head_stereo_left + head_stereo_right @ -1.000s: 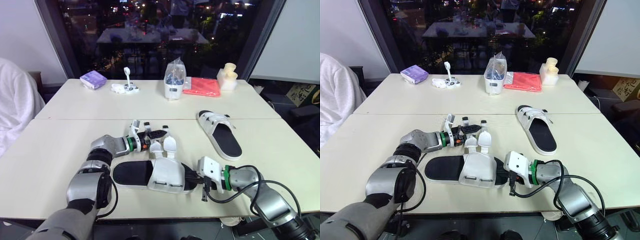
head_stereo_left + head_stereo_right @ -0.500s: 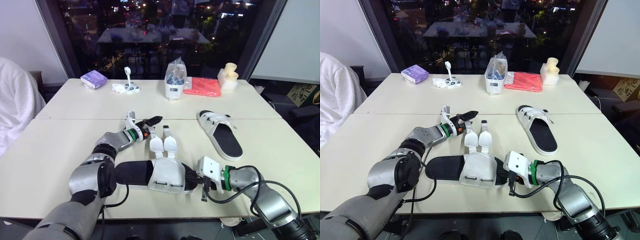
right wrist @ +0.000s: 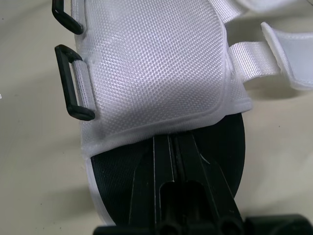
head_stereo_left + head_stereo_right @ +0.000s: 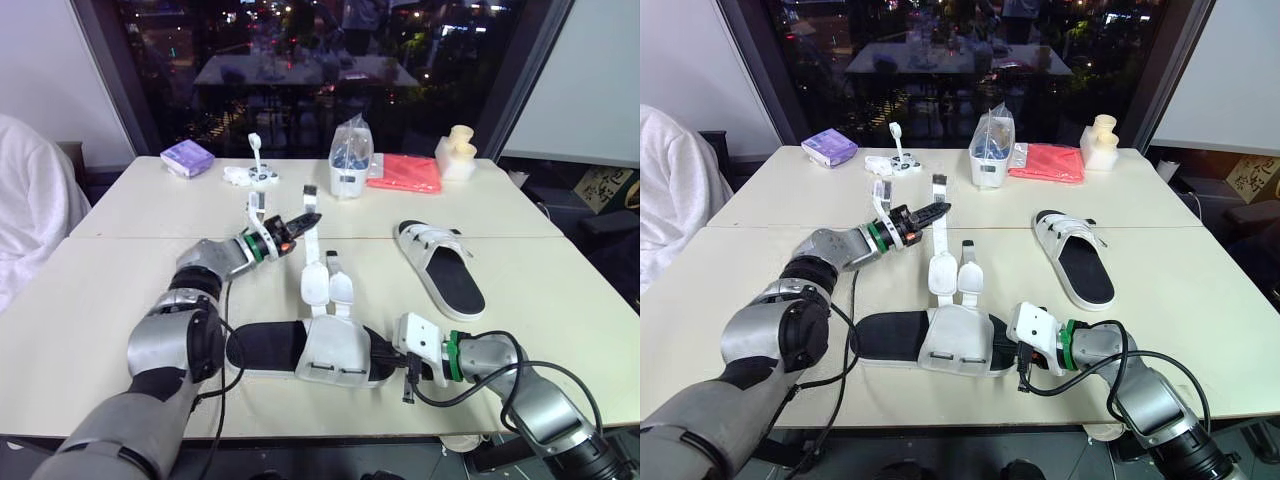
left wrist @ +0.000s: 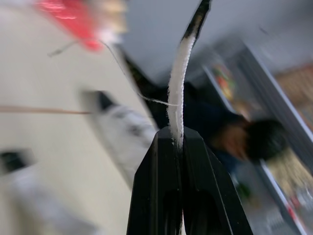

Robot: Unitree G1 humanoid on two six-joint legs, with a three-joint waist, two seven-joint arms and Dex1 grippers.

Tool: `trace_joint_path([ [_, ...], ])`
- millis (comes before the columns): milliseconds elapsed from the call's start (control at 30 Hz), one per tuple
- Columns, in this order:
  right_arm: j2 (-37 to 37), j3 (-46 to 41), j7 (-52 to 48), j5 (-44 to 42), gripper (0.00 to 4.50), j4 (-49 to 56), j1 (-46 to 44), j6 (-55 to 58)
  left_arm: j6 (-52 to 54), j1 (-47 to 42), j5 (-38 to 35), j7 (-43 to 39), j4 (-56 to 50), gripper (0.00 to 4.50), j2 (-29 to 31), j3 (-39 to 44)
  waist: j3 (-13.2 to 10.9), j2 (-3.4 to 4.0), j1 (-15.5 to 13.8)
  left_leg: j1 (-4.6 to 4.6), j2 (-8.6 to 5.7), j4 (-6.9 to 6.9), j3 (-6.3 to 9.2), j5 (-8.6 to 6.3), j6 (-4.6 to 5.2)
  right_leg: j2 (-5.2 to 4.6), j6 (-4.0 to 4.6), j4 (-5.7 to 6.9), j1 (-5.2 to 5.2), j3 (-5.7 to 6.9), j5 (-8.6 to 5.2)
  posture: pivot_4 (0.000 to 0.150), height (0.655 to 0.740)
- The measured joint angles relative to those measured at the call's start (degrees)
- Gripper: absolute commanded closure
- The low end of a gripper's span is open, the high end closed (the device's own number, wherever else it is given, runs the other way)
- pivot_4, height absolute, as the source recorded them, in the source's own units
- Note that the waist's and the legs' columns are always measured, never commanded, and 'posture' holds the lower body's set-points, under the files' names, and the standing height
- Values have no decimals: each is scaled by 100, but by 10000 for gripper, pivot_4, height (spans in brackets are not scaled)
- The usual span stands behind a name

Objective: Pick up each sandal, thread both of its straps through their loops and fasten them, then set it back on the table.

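A white sandal with a black sole (image 4: 318,350) lies near the table's front edge, its two straps undone. My left gripper (image 4: 300,220) is shut on the tip of one strap (image 4: 309,255) and holds it stretched up and away from the sandal. In the left wrist view the strap (image 5: 179,73) rises edge-on from between the fingers (image 5: 161,161). The other strap (image 4: 340,287) sticks out loose from the sandal. My right gripper (image 3: 171,147) is shut on the black sole at one end of this sandal. A second sandal (image 4: 441,266) lies to the right, further back.
On the far table stand a purple packet (image 4: 187,158), a small white item (image 4: 252,173), a clear bag on a white container (image 4: 350,160), a red cloth (image 4: 405,173) and a cream object (image 4: 456,152). White fabric (image 4: 30,215) is at the left edge.
My left gripper has gone from open beside the straps to shut on one strap's tip, then drawn it up and toward the far side. The right gripper has stayed put.
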State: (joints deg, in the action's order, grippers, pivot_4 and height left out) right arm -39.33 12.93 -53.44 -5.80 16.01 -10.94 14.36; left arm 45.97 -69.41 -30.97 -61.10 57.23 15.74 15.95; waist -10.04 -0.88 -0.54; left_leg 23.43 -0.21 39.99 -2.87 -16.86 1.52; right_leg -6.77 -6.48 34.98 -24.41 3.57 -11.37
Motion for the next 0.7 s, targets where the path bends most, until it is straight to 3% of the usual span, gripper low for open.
trace_joint_path([
  [167, -20, 10, -53, 9, 45000, -72, -22, -102, -76, 995, 1, -1296, -3046, 44398, 362, -1213, -1, 5, 26, -1, 8, -4, 1, 0, -1, -1, 19, -1, -4, -6, -10, 1500, 7400],
  [267, -41, -2, -106, 8, 45000, -179, -36, -212, -2484, 2096, 891, -2071, -4709, 44398, 810, -2203, 5, 16, 25, -10, 8, -11, -9, 1, -5, -6, 51, -3, -5, -18, -26, 1500, 7400],
  [400, -75, -10, -169, 53, 45000, -343, -122, -358, -4648, 2773, 1426, -2670, -5097, 44398, 921, -2748, 5, 15, -32, -2, 10, -4, -5, 2, -5, -9, 67, -17, -6, -14, -20, 1500, 7400],
  [700, -118, -3, -370, 51, 45000, -568, -180, -672, -6595, 2823, 1127, -3113, -5407, 44398, 1278, -3159, 5, 16, -20, 2, 11, -4, -12, -8, 14, -3, 65, -41, 0, -12, -17, 1500, 7400],
])
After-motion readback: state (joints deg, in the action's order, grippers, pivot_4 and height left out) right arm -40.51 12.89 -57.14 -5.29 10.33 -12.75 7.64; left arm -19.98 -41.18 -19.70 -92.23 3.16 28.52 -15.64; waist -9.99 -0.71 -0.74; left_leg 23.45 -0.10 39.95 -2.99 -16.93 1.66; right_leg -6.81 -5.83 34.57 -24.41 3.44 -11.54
